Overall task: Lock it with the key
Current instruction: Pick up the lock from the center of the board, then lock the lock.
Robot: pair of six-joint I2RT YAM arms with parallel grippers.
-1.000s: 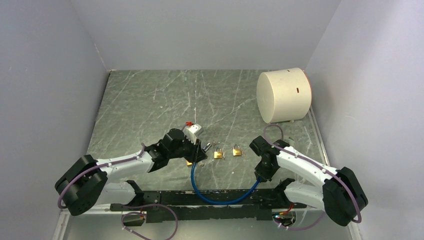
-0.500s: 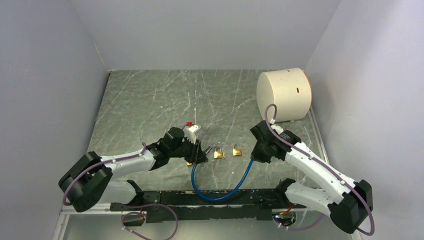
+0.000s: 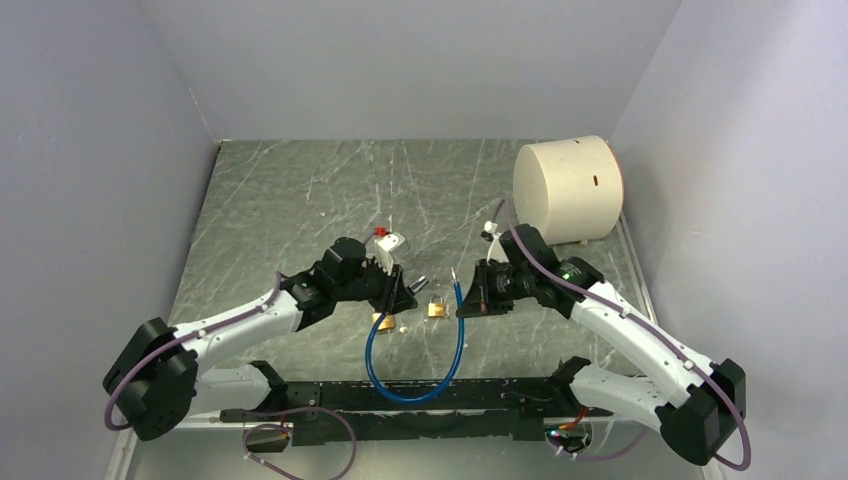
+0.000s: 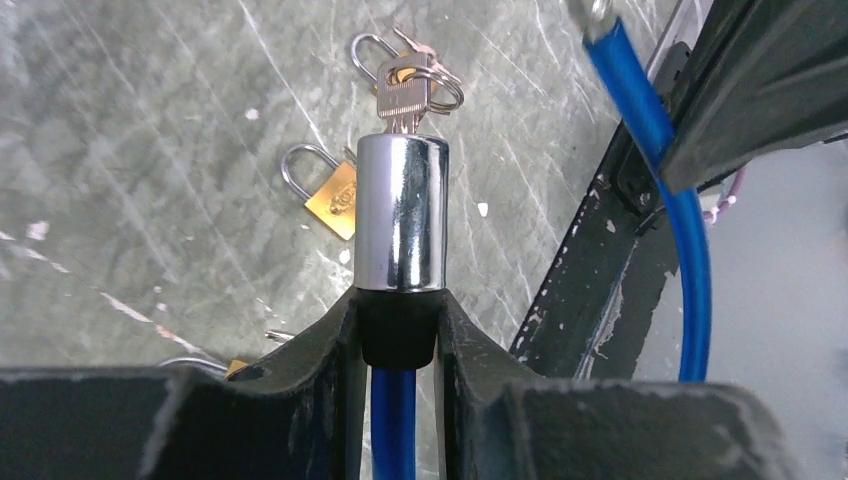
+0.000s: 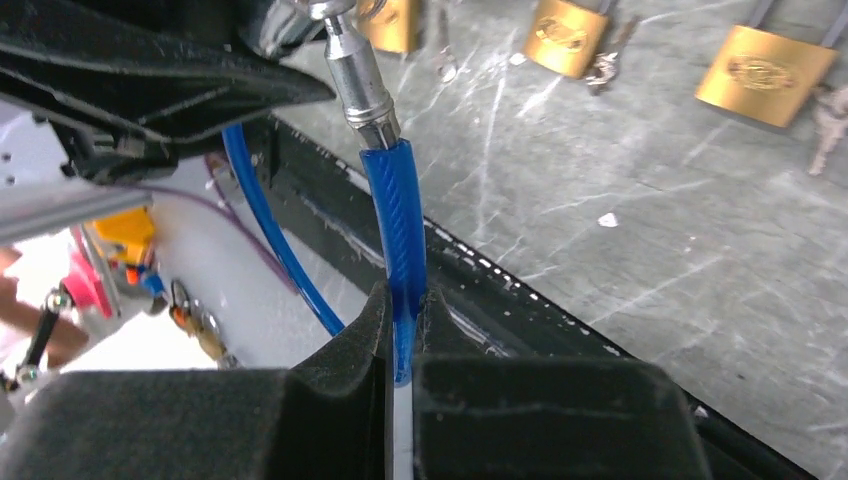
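Swinging up and leftward from beside its base since a second ago, the right arm is carrying the free end of the blue cable toward the left arm, and the loop is narrowing. Item: chrome lock barrel, key bunch sitting in its far end, held above the table. The left gripper is clamping the barrel at its black collar. The right gripper is pinching the cable just behind the metal pin. Pin and barrel are hanging near each other, not touching. Step judged: bringing the ends together. The next move is calling for lining the pin up with the barrel's socket, which is not showing, then pushing it home before turning the key. Brass padlocks are lying beneath; a white drum is standing well apart.
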